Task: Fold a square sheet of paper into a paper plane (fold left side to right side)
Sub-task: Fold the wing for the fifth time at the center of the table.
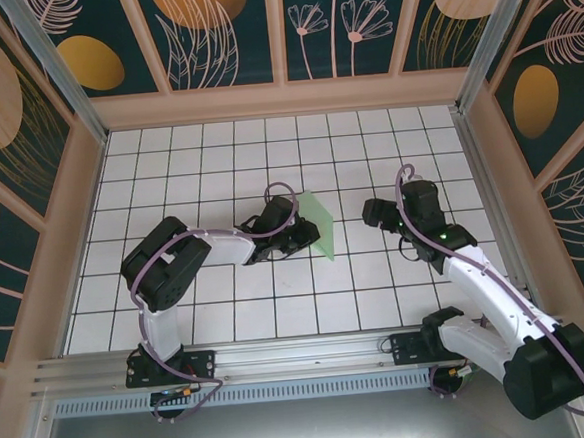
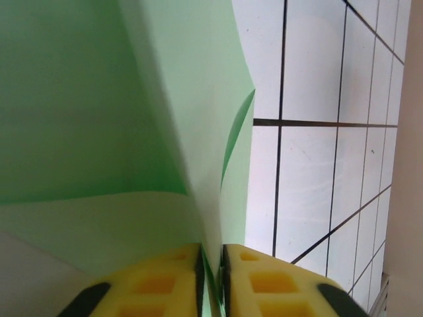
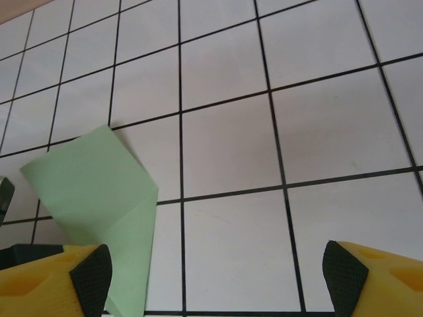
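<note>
step: left-to-right fold, edge gripped | square sheet of paper (image 1: 320,222): top view centre, partly raised off table (image 1: 218,164) | left jaws: pinching it | right jaws: wide, empty | next: likely carry edge rightward, align corners

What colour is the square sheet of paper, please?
Plain pale green; the sheet shows best in the right wrist view.
</note>
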Controlling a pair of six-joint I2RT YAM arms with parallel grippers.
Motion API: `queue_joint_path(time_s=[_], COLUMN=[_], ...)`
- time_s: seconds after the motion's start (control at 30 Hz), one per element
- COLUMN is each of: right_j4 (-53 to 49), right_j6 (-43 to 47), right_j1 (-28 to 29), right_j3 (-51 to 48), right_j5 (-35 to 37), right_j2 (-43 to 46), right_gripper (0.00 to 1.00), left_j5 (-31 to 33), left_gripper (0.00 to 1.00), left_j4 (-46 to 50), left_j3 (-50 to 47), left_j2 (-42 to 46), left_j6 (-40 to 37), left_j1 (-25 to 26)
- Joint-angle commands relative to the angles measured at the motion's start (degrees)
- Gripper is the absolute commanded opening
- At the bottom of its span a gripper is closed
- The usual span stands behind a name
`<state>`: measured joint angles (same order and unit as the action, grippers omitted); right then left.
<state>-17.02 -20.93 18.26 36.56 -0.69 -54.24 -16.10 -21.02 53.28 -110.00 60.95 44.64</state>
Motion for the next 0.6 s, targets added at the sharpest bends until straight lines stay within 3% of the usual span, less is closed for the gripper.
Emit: queue_joint_path(time_s=[0.0, 0.23, 0.37, 0.5, 0.57], right_j4=[4.6, 20.4, 31.6, 38.2, 40.5], right_j6=[1.7, -0.8, -2.4, -1.4, -1.0], right_j1=[-2.5, -6.5, -9.4, -9.4, -9.2], right_j3=[-1.7, -5.8, -7.8, -5.9, -5.1], right_j5=[-12.6, -35.1, -47.2, -56.3, -58.3], right_j2=[-0.1, -4.4, -11.5, -22.5, -26.9], right_gripper=[0.86, 0.87, 0.82, 0.68, 0.65], left_j5=[-0.6, -5.9, -14.7, -21.1, -22.9], left_gripper=[0.13, 0.06, 0.05, 0.04, 0.04], left_j4=[-3.1, -7.0, -11.7, -12.3, -10.8], left_j3=[-0.7, -6.2, -10.6, -12.5, -12.7], left_j2=[2.0, 7.6, 9.6, 9.9, 9.5], left_j6=[-5.1, -13.7, -17.0, -21.2, -23.3], left_j1=[0.0, -1.7, -4.1, -5.3, -5.6])
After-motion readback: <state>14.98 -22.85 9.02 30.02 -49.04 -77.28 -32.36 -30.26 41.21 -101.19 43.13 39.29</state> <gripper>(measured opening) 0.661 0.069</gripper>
